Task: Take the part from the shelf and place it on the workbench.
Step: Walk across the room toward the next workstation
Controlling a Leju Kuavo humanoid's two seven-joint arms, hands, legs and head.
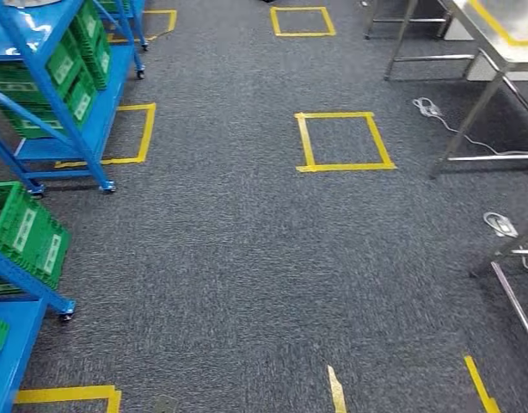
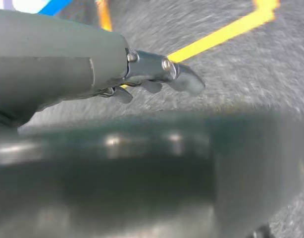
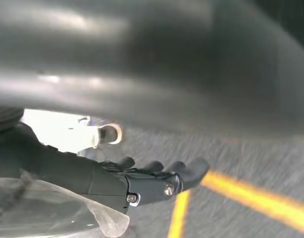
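Nearest, both arms hang over carpet, ready for a pickup: the left hand [image 2: 158,74] and right hand [image 3: 154,181] hold nothing, fingers loosely extended. Farther, at ten o'clock, green bins [image 1: 76,73] presumably keep the part on the blue shelf [image 1: 95,129]; the steel workbench [image 1: 488,34] stands at two o'clock.

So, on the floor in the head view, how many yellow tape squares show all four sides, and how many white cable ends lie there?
yellow tape squares with all four sides showing: 2
white cable ends: 2
Total: 4
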